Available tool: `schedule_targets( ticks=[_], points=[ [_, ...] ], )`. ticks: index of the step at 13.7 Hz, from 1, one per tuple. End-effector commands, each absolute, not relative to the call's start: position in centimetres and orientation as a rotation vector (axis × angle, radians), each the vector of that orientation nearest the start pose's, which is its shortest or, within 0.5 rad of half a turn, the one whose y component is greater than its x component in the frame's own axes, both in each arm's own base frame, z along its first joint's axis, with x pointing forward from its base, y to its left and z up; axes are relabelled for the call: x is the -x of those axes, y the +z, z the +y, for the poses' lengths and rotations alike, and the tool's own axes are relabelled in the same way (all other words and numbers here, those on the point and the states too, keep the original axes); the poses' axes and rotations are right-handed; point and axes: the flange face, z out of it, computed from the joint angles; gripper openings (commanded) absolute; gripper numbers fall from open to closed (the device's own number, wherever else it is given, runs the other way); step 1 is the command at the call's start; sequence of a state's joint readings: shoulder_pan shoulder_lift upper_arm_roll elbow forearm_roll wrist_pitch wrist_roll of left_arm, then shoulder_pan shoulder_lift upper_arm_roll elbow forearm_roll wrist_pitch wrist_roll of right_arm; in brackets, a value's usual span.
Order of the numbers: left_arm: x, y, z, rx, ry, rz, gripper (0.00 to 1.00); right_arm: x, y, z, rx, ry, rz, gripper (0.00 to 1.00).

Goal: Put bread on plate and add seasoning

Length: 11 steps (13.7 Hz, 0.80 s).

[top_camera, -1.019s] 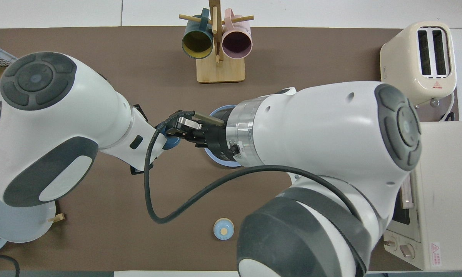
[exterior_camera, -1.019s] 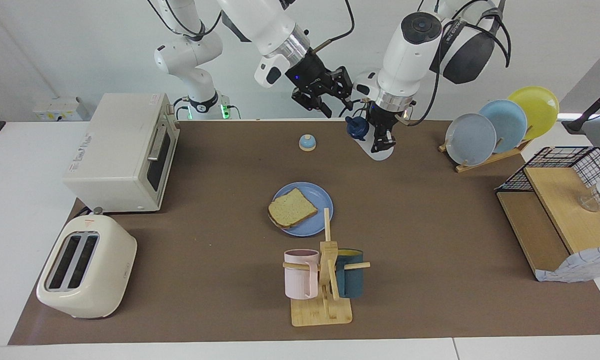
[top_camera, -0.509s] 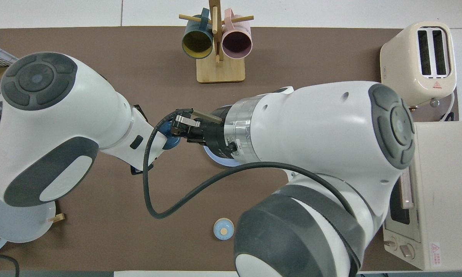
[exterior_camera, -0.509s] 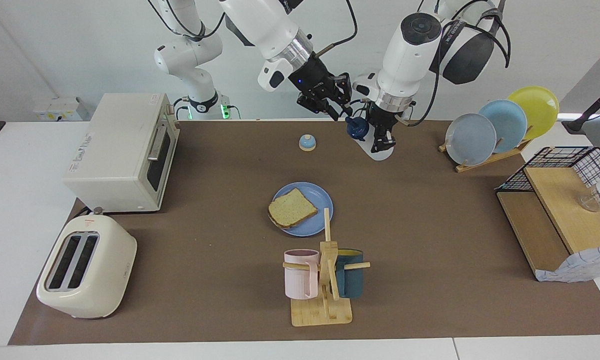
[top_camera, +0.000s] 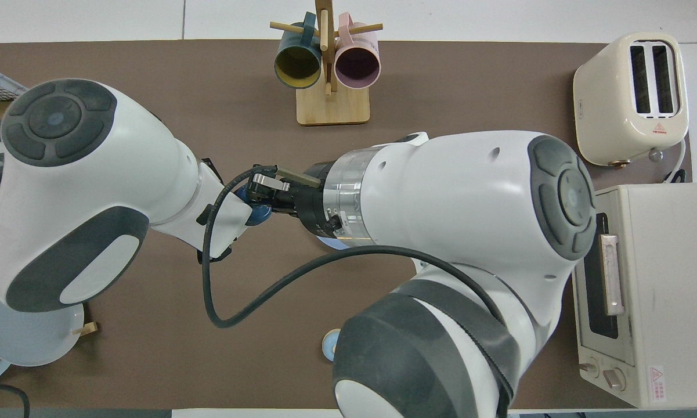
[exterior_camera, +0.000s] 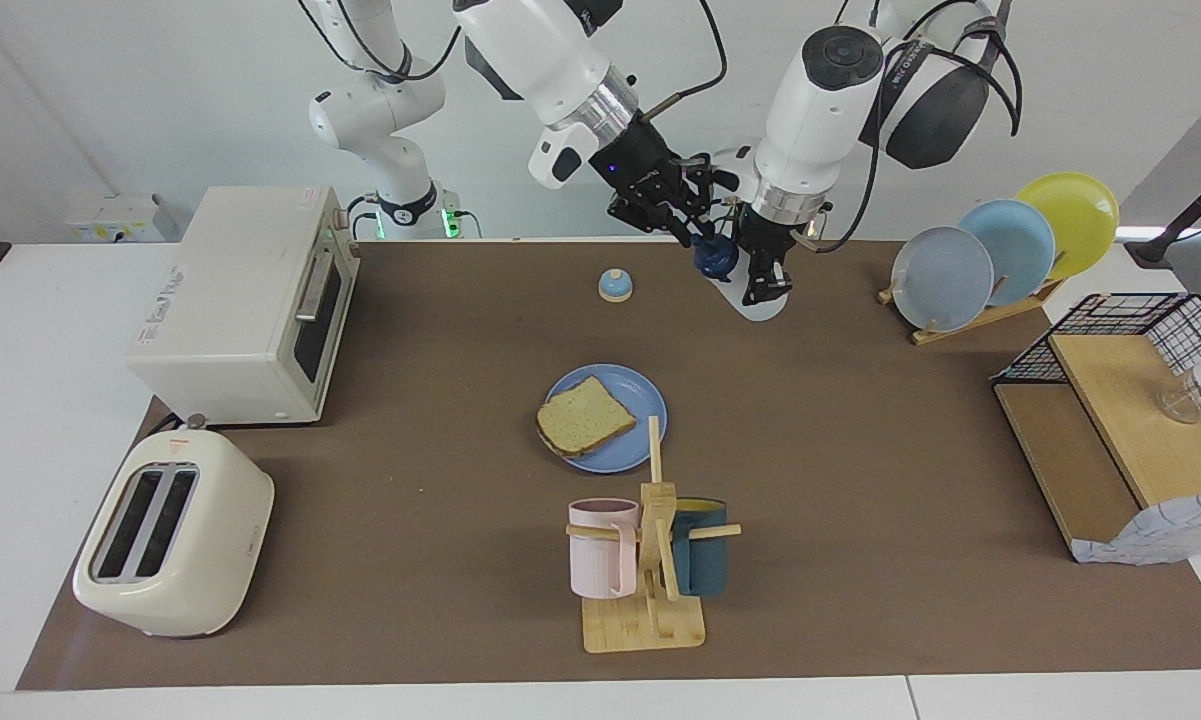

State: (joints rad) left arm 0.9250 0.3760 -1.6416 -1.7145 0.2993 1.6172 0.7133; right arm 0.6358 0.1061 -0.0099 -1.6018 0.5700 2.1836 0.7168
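Left gripper [exterior_camera: 766,290] is clamped on the seasoning [exterior_camera: 728,270]: the fingers pinch the white body of the bottle, which hangs tilted in the air with its navy cap pointing toward the right arm. Bottle contents cannot be made out.

Right gripper [exterior_camera: 698,232] is at the cap end of the seasoning, its fingertips right at the navy cap. Whether they actually pinch the cap or stand just clear of it cannot be told from either view. In the overhead view the right gripper [top_camera: 261,188] meets the cap [top_camera: 254,213] directly beside the left arm's wrist; both arm bodies cover most of the table middle there.

Below and beside the two grippers, toward the right arm's end, sits the small domed bell [exterior_camera: 615,285] on the brown mat.

The plate [exterior_camera: 638,395] lies flat on the mat, well apart from both grippers and farther from the robots than they hang. It carries the bread [exterior_camera: 584,415], which lies flat on the half toward the right arm's end, one crust edge slightly over the rim. Nothing else is on the plate.

Farther still from the robots, the mug tree [exterior_camera: 650,560] holds a pink mug [exterior_camera: 600,550] and a dark teal mug [exterior_camera: 705,560], both hung by their handles; their insides look bare in the overhead view.

Toward the left arm's end, a wooden rack [exterior_camera: 970,315] holds three plates upright.

Toward the right arm's end: toaster oven [exterior_camera: 240,300], door shut, and toaster [exterior_camera: 175,535].
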Motion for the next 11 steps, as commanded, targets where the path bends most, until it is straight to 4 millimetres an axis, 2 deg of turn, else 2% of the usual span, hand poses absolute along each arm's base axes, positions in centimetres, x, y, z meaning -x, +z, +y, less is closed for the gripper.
schedule_targets(
  ticks=[1, 5, 9, 10, 11],
  points=[
    [-48.77, 54.92, -27.02, 2.406, 0.092, 2.14, 0.0, -50.46, 62.22, 38.86, 2.382, -0.03, 0.397, 0.24],
    [-48.76, 54.92, -27.03, 2.41, 0.092, 2.137, 0.0, -50.65, 63.13, 38.68, 2.33, -0.003, 0.425, 0.22],
    [-48.78, 54.89, -27.07, 2.42, 0.088, 2.124, 0.0, -50.82, 62.76, 38.68, 2.335, -0.001, 0.427, 0.23],
    [-48.78, 54.89, -27.07, 2.422, 0.088, 2.122, 0.0, -50.92, 62.66, 38.63, 2.336, -0.001, 0.428, 0.2],
    [-48.78, 54.89, -27.07, 2.422, 0.088, 2.122, 0.0, -51.11, 62.19, 38.75, 2.341, 0.001, 0.425, 0.04]
  ],
)
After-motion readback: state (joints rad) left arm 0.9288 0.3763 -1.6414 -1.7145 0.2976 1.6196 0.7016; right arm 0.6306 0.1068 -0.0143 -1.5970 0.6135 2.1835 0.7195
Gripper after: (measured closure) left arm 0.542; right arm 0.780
